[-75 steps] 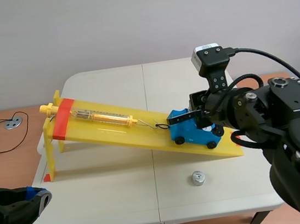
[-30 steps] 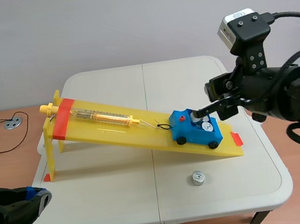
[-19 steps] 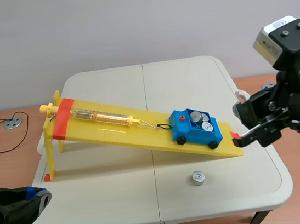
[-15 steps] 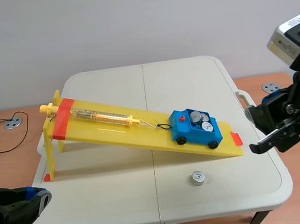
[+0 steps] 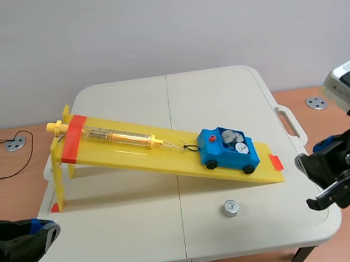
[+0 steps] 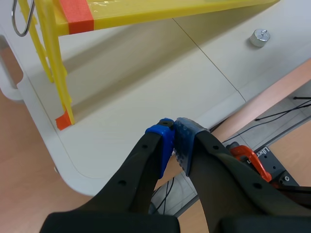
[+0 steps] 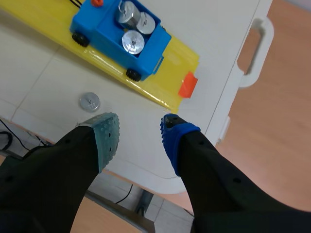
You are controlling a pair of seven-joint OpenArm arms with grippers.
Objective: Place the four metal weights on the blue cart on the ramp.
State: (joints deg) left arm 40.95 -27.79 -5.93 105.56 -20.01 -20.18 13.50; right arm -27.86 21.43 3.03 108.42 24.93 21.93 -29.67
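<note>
The blue cart (image 5: pixel 228 151) (image 7: pixel 120 39) rests low on the yellow ramp (image 5: pixel 151 149) (image 7: pixel 174 79), with three metal weights (image 5: pixel 231 138) (image 7: pixel 132 29) in its bed. One more metal weight (image 5: pixel 230 209) (image 7: pixel 89 102) (image 6: pixel 259 37) stands on the table in front of the ramp. My right gripper (image 5: pixel 323 199) (image 7: pixel 139 138) hangs open above the table's near right corner, to the right of the loose weight. My left gripper (image 6: pixel 173 141) (image 5: pixel 45 227) is shut on nothing, low at the table's near left corner.
A spring scale (image 5: pixel 112 136) lies along the ramp, hooked to the cart by a cord. The ramp's tall legs (image 6: pixel 51 58) stand at the left. A white handle (image 5: pixel 290 123) (image 7: pixel 256 51) sticks out at the table's right edge.
My right gripper let go over the cart, then drew back right and toward the near edge. A third weight now sits in the cart. The left arm has kept still.
</note>
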